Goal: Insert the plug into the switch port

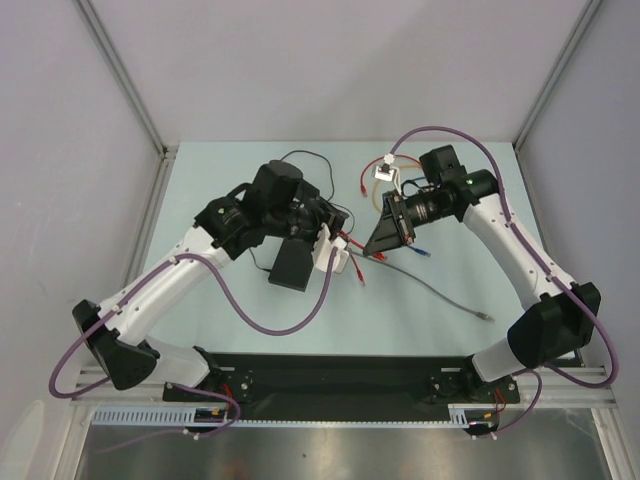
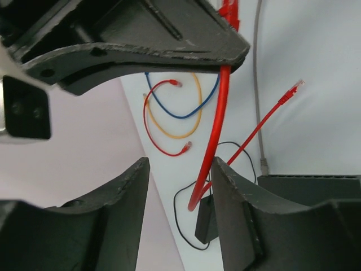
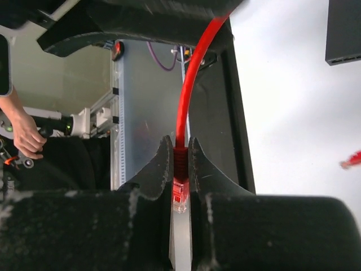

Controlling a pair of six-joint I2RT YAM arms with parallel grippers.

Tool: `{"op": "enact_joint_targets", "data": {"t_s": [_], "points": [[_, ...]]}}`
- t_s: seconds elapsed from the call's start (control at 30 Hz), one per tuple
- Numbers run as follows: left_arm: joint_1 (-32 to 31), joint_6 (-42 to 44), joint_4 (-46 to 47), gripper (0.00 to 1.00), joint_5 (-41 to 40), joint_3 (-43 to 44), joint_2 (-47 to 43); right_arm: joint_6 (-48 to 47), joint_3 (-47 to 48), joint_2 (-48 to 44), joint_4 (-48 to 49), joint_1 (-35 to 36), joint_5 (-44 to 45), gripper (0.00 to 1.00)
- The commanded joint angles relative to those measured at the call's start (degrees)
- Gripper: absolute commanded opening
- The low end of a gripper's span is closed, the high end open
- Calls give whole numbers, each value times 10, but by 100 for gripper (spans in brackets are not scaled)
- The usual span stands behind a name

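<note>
Pale blue tabletop (image 1: 400,320) inside grey walls, both arms bent toward its middle. Pinched tight in the closed right gripper (image 3: 180,142): the red plug (image 3: 179,195), with its red cable (image 3: 189,84) arching up and away. Sits well apart from the switch port (image 3: 344,58), one of a row along the narrow edge of the flat black switch (image 3: 345,28). Left gripper (image 2: 180,165) jaws parted, that cable running down between them. A grey cable and the left gripper between plug and switch. Beyond, a loose yellow cable (image 2: 198,101), a blue cable (image 2: 175,117) and a black adapter (image 2: 206,220).
</note>
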Motion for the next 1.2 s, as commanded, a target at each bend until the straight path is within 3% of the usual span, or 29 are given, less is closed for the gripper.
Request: {"op": "enact_joint_targets", "data": {"t_s": [0.0, 0.07, 0.13, 0.2, 0.23, 0.27, 0.3, 0.33, 0.37, 0.4, 0.43, 0.47, 0.5, 0.53, 0.6, 0.67, 0.87, 1.17], "points": [[-15, 38, -26, 41, 27, 2, 10, -43, 43, -9, -28, 10, 8, 0], [-19, 40, -40, 29, 33, 5, 16, -51, 59, -7, -30, 11, 10, 0], [-21, 4, -45, 6, 45, 4, 18, -54, 81, -7, -27, 5, 24, 1], [-17, -70, 12, 0, 48, -13, 12, -38, 99, -2, -5, -24, 44, 21], [-11, -166, 43, 0, 55, -23, 8, -20, 107, 2, 10, -42, 50, 46], [8, -231, 82, 0, 60, -36, 0, -8, 142, 7, 25, -63, 50, 58], [20, -307, 186, 0, 61, -74, -24, 12, 167, 28, 22, -92, 40, 71], [30, -432, 233, 0, 45, -94, -35, 28, 197, 38, 27, -148, 31, 72], [38, -482, 274, 0, 22, -112, -48, 49, 237, 46, 37, -182, 20, 74], [39, -527, 343, 0, -6, -142, -59, 127, 245, 51, 62, -205, 4, 74], [39, -620, 379, 0, -38, -155, -78, 177, 235, 38, 100, -256, -2, 74], [38, -657, 404, 0, -89, -163, -83, 250, 212, 18, 234, -271, 6, 74], [38, -691, 434, 0, -108, -170, -87, 391, 118, -5, 325, -280, 13, 73], [38, -755, 460, 0, -138, -170, -88, 476, 67, -60, 535, -292, 23, 73], [26, -814, 479, 0, -252, -152, -77, 564, -33, -98, 669, -288, 73, 71], [16, -867, 473, 0, -321, -131, -58, 569, -33, -120, 659, -250, 135, 70], [5, -955, 481, 0, -345, -76, -27, 543, -11, -121, 644, -109, 287, 61], [0, -999, 544, 0, -301, -103, -32, 556, 28, -54, 706, -12, 330, 54]]}}
